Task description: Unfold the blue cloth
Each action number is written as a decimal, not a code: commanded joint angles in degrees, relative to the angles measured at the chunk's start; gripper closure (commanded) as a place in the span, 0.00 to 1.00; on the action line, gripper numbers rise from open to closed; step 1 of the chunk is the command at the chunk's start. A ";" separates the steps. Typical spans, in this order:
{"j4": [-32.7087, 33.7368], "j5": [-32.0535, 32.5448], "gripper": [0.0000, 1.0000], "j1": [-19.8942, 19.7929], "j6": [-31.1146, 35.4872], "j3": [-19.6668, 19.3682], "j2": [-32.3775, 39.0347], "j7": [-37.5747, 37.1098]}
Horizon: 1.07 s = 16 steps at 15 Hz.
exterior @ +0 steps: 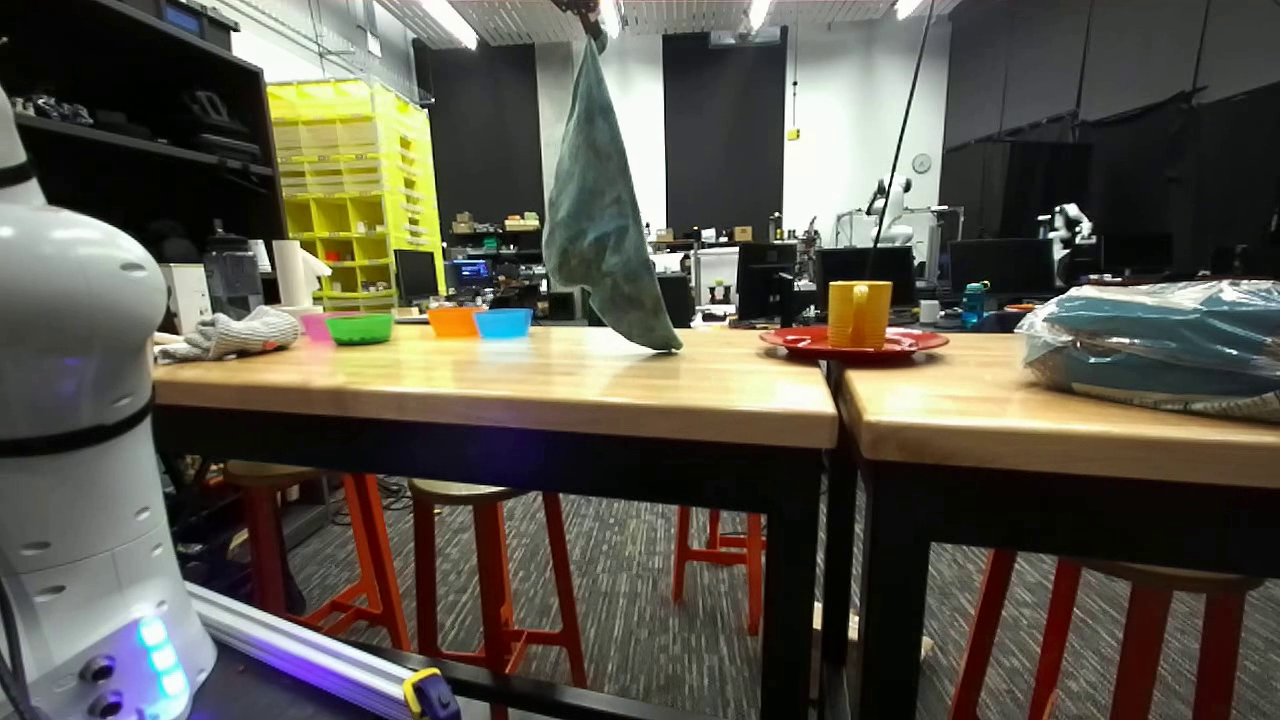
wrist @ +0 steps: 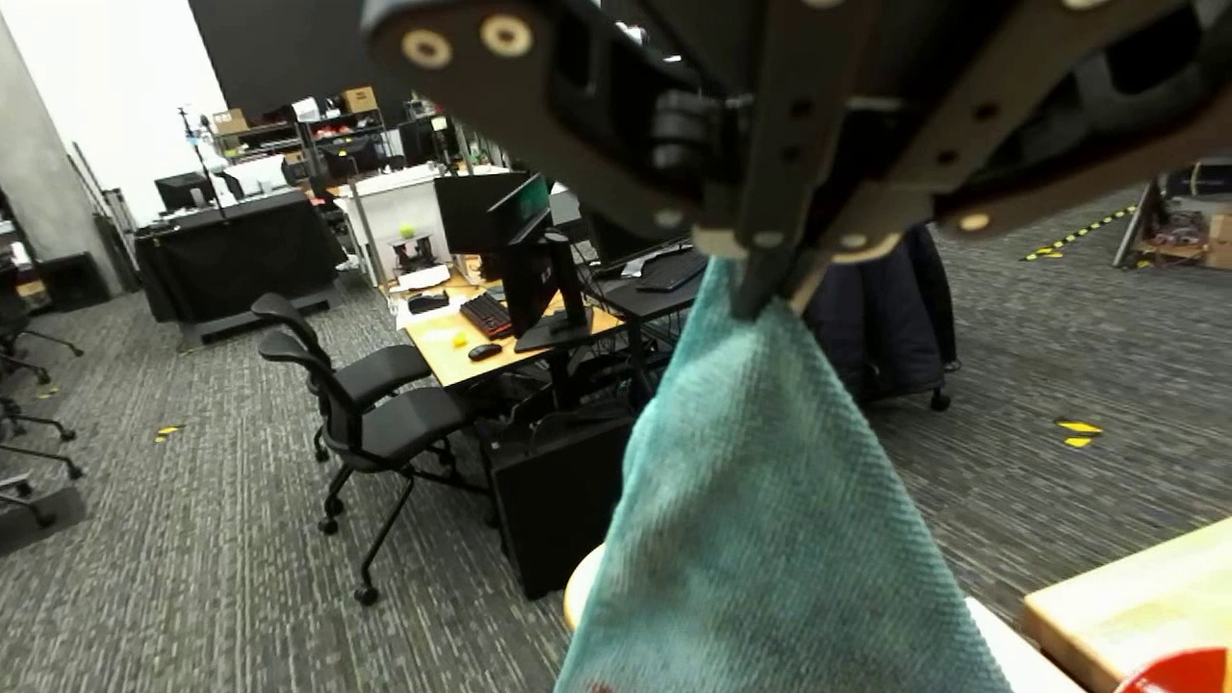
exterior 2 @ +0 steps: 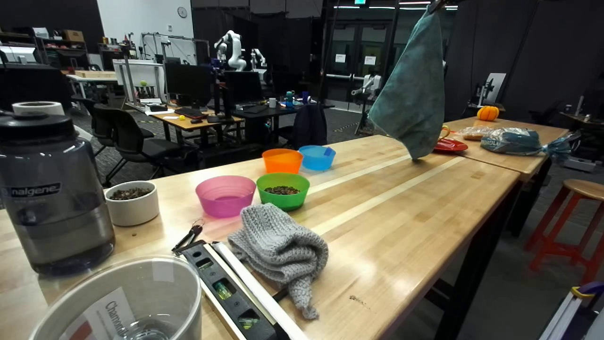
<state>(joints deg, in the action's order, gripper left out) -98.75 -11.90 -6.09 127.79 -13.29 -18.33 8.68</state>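
The blue cloth (exterior: pixel 605 210) is a muted teal fabric that hangs limp in a long, pointed shape with soft folds. It also shows in an exterior view (exterior 2: pixel 415 89) and fills the lower middle of the wrist view (wrist: pixel 770 510). My gripper (wrist: pixel 775 294) is shut on its top end and holds it high above the wooden table (exterior: pixel 450 370). In both exterior views the gripper (exterior: pixel 597 30) is only partly visible at the top edge. The cloth's lowest corner hangs at the tabletop; I cannot tell whether it touches.
A red plate (exterior 2: pixel 450 146) with a yellow mug (exterior: pixel 858 312) stands near the seam between the tables. A plastic-wrapped bundle (exterior: pixel 1160 340) lies beyond. Orange (exterior 2: pixel 282 161), blue (exterior 2: pixel 317 158), pink (exterior 2: pixel 225 196) and green (exterior 2: pixel 283 191) bowls, a grey knitted cloth (exterior 2: pixel 283 245) and a bottle (exterior 2: pixel 52 198) stand opposite.
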 commanded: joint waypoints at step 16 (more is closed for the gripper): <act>29.37 -10.37 1.00 -5.65 -7.24 -4.44 24.14 5.89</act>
<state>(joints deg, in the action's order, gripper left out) -71.87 -21.46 -11.22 121.69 -17.50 4.26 13.34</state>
